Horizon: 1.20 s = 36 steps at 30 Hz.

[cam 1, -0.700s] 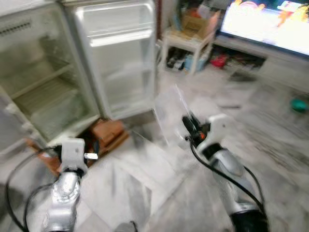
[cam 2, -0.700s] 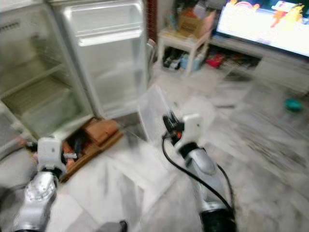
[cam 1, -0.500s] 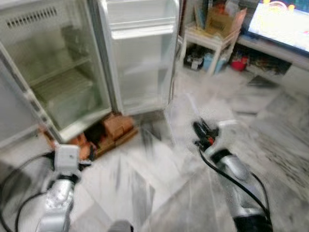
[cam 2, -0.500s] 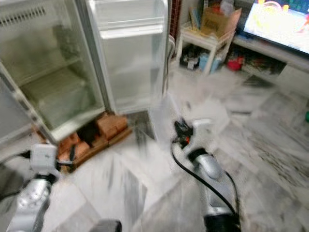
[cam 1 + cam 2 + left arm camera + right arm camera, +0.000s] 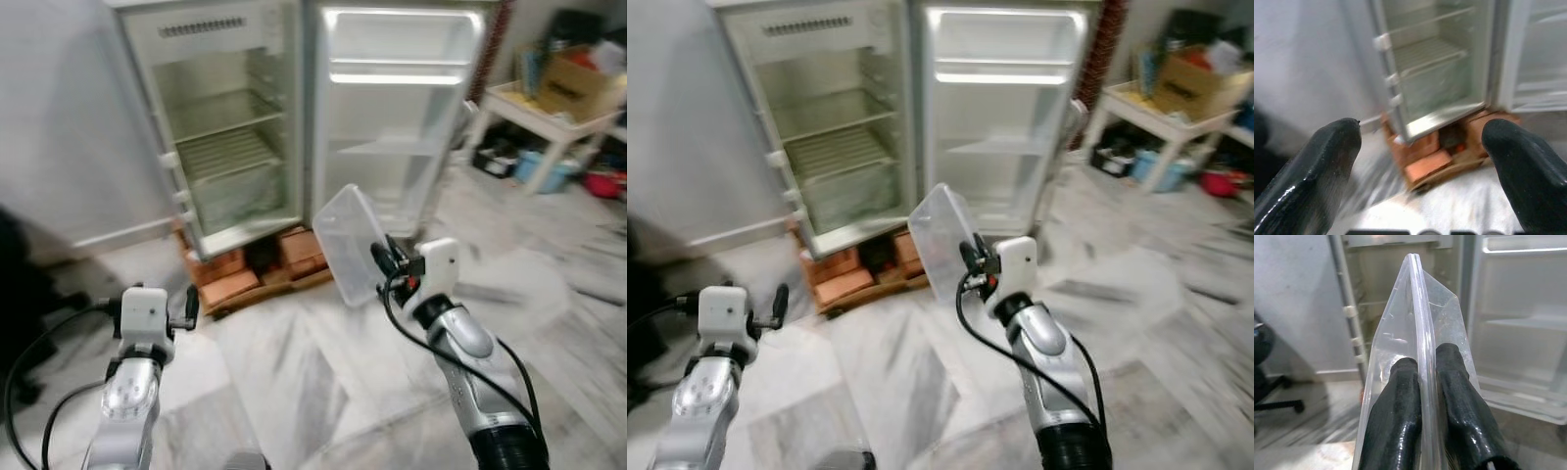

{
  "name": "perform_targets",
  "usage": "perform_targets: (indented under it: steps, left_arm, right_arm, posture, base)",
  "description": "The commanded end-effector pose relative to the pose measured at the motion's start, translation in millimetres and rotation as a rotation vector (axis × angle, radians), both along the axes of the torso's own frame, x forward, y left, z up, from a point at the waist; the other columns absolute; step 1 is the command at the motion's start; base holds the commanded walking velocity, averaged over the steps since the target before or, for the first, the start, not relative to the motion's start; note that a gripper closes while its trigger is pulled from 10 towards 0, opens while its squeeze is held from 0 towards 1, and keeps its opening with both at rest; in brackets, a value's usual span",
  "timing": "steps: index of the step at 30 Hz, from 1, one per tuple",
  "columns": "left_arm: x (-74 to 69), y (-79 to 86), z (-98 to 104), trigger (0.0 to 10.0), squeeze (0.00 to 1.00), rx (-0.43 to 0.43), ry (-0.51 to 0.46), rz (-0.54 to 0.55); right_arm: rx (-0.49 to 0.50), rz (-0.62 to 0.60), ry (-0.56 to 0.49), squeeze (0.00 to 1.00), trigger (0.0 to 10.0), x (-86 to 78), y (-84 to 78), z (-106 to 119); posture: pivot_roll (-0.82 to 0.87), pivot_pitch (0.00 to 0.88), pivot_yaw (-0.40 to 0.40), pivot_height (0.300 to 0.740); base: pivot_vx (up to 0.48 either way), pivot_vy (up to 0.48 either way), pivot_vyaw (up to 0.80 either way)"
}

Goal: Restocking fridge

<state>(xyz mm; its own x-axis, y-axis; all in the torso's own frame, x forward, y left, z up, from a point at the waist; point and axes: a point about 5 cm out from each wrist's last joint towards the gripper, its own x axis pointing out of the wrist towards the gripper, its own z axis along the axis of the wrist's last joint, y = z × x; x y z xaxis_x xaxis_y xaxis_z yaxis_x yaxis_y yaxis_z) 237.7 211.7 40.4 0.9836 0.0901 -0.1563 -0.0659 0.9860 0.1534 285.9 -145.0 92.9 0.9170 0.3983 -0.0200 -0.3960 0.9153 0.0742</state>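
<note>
A small fridge stands open ahead, its wire shelves bare, with its door swung to the right. My right gripper is shut on the edge of a clear plastic container, held tilted in front of the door's lower part. In the right wrist view both black fingers pinch the container's thin rim between them. My left gripper is open and holds nothing; it is low on the left and points toward the fridge's base.
The fridge rests on orange bricks on a marble floor. A white side table with a cardboard box stands at the right. A dark chair is at the far left, by a grey wall.
The camera has swung so the fridge is now central and sharper. My right gripper still holds the clear container, and the left arm stays low.
</note>
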Motion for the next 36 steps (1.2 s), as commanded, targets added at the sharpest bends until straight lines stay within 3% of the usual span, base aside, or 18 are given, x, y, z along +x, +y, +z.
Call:
perform_targets:
  steps: [1, 8, 11, 25, 30, 36]
  left_arm:
    - [1.1, -1.6, 0, 10.0, 0.00, -0.010, 0.000, 0.003]
    - [2.6, -3.8, 0, 10.0, 0.00, -0.010, -0.001, -0.012]
    - [3.6, -4.9, 1, 10.0, 0.00, -0.010, -0.003, -0.019]
    - [7.9, -5.7, 2, 10.0, 0.00, -0.006, -0.015, -0.021]
    - [9.8, -6.6, 2, 10.0, 0.00, -0.010, -0.019, -0.024]
    - [10.7, -8.6, 2, 10.0, 0.00, -0.015, -0.020, -0.027]
  right_arm:
    - [-0.011, -0.020, 0.002, 0.00, 10.0, 1.6, -7.2, -1]
    - [0.007, -0.021, 0.001, 0.00, 10.0, 0.4, -5.5, -1]
    - [0.047, -0.057, 0.022, 0.00, 10.0, 0.7, -8.0, -4]
    - [-0.022, 0.059, -0.031, 0.00, 10.0, 1.8, 4.7, 1]
    - [-0.009, 0.051, -0.024, 0.00, 10.0, 2.7, 6.1, 0]
    - [-0.005, 0.037, -0.017, 0.00, 10.0, 3.7, 4.3, -1]
  posture:
    - [0.02, 0.000, -0.027, 0.740]
    - [0.02, 0.000, -0.025, 0.740]
    - [0.02, 0.000, -0.024, 0.740]
    - [0.02, 0.000, -0.026, 0.740]
    - [0.02, 0.000, -0.029, 0.740]
    - [0.02, 0.000, -0.029, 0.740]
  base:
    - [0.000, 0.000, 0.79]
    - [0.139, 0.000, 0.77]
    - [0.382, 0.000, 0.00]
    - [0.440, 0.000, 0.00]
    - [0.453, 0.000, 0.65]
    - [0.453, 0.000, 0.00]
